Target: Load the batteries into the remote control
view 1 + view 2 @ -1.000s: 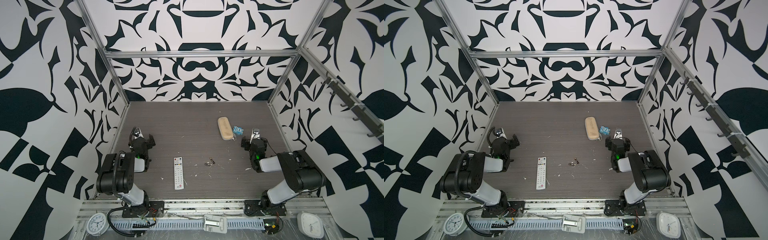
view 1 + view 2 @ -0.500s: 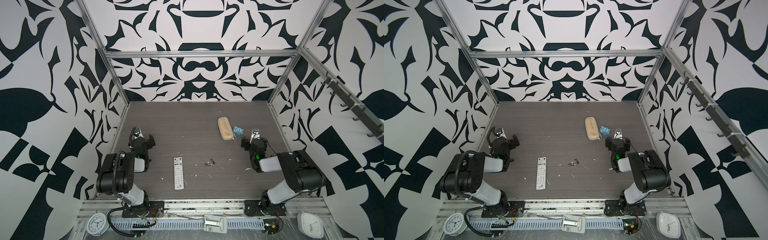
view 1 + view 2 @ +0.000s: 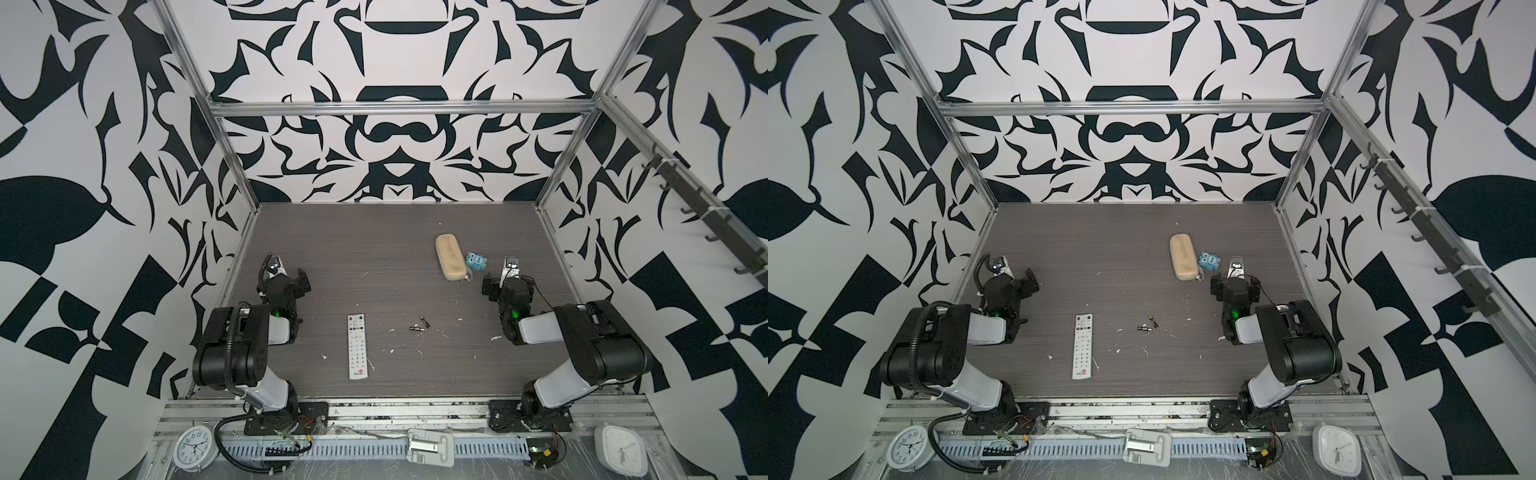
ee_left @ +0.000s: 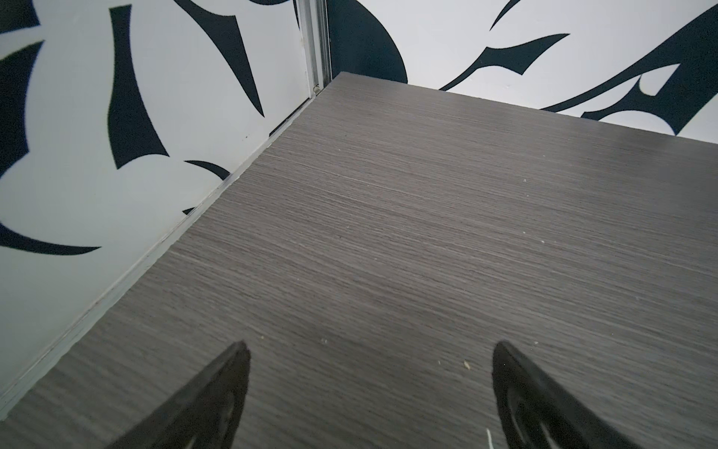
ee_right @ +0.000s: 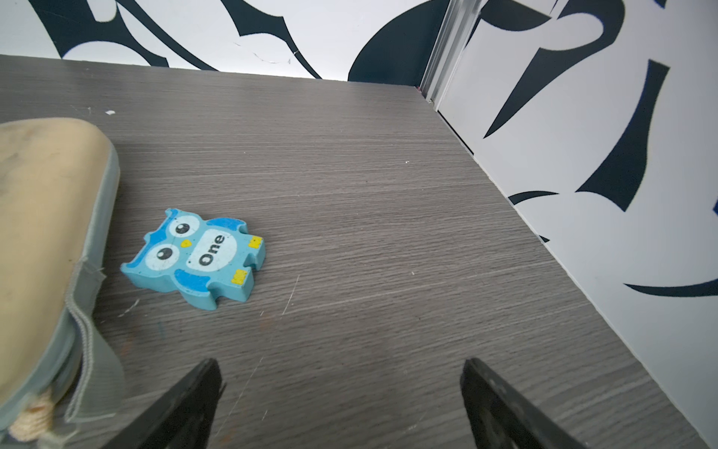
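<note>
The white remote control point(image 3: 357, 346) point(image 3: 1082, 346) lies button side up near the table's front, left of centre. Two tiny dark batteries lie just right of it, one point(image 3: 417, 328) point(image 3: 1144, 328) crosswise and the second point(image 3: 424, 321) point(image 3: 1153, 321) angled beside it. My left gripper point(image 3: 286, 276) point(image 4: 371, 346) rests open by the left wall, behind and left of the remote, over bare tabletop. At the right side my right gripper point(image 3: 508, 282) point(image 5: 341, 363) is open too, with nothing between its fingers. Neither wrist view shows the remote or the batteries.
A beige oblong case point(image 3: 449, 257) point(image 5: 39, 233) and a blue owl block point(image 3: 476, 261) point(image 5: 198, 258) lie just ahead of the right gripper. Small white scraps point(image 3: 392, 350) are scattered around the batteries. Patterned walls close in the table's left, right and back edges.
</note>
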`<move>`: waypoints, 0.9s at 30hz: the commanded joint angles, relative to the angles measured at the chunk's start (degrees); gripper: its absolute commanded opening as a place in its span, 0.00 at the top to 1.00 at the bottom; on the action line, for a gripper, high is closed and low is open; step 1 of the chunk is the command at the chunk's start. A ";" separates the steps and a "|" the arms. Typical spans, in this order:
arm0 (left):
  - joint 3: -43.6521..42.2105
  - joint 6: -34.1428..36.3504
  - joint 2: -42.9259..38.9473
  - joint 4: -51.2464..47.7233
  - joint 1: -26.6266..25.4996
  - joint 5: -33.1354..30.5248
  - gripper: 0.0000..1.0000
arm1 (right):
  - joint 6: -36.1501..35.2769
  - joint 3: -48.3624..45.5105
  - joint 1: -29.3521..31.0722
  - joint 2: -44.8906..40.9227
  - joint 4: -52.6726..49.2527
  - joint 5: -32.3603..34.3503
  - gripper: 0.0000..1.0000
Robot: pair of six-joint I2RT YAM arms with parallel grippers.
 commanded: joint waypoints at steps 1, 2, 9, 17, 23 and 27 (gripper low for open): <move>0.63 -0.39 -0.91 0.71 0.12 -0.08 0.01 | 0.24 0.64 -0.19 -1.07 1.37 0.18 0.00; 0.66 -0.38 -0.89 0.69 0.11 -0.11 0.01 | 0.26 0.66 -0.22 -1.02 1.38 0.15 0.00; 0.81 -0.45 -0.76 0.43 0.15 -0.10 0.01 | 0.08 0.75 -0.19 -0.83 1.39 0.06 0.00; 1.16 -0.75 -1.58 -1.55 0.13 0.25 0.01 | 0.51 0.75 -0.19 -1.12 1.12 -0.11 0.00; 1.49 -0.19 -1.84 -2.13 0.20 1.29 0.01 | 0.04 1.22 -0.19 -1.70 -0.17 -1.32 0.00; 1.73 0.20 -2.19 -2.72 0.29 2.16 0.01 | -0.36 1.79 -0.19 -2.35 -1.67 -1.80 0.00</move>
